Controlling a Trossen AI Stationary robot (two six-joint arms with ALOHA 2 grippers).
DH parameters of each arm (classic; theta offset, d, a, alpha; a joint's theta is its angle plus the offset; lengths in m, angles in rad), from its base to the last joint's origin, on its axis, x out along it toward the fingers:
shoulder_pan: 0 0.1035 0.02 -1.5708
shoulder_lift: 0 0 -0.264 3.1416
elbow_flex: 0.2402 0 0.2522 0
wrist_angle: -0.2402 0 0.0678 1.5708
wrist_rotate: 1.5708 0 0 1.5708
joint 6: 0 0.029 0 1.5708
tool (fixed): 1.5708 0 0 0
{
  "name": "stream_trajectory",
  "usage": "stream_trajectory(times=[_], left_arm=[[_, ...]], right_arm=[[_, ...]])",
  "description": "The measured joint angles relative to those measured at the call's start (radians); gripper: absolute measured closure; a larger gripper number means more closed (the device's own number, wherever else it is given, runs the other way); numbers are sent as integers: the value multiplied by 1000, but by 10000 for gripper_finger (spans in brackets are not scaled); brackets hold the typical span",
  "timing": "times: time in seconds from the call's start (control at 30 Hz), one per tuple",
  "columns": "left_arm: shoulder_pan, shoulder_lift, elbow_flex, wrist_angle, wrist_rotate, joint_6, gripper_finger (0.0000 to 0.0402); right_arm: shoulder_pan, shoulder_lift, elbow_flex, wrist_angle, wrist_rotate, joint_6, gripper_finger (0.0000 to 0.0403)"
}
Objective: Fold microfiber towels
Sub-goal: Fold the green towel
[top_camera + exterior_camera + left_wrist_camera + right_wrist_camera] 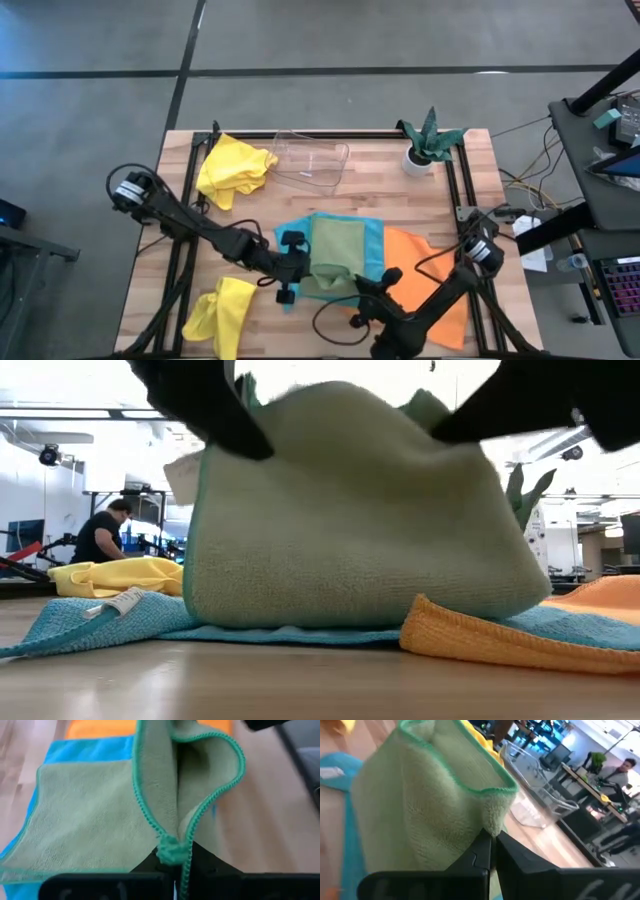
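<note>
The sage green microfiber towel [335, 250] lay near the middle of the worktop [400, 205], on top of the turquoise blue microfiber towel [375, 240], w/ the orange microfiber towel [425, 265] just beside, toward the right edge. Left hand [292, 270] was clamped shut on one near corner of the green towel; right hand [368, 292] was pinched shut on the other near corner. Judged light, soft, floppy: it sagged between the two grips, so hemmed corners look the best hold, both kept level.

Low view showed the near edge lifted off the blue towel & draping like a curtain; overhead view didn't. Left wrist view showed the stitched hem bunched in the pinch. Overhead showed two bright yellow microfiber towels: one [235, 168] by the far left corner, other [222, 312] at the near left.
</note>
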Motion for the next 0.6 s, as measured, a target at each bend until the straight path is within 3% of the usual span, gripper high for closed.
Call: stream_trajectory(times=[0.33,0.6], left_arm=[[116,0,-36,-13,17,45,402],[229,0,-37,18,129,132,402]], right_arm=[[-88,-8,-82,-19,-98,-4,395],[-146,-56,-140,-26,-164,-4,395]])
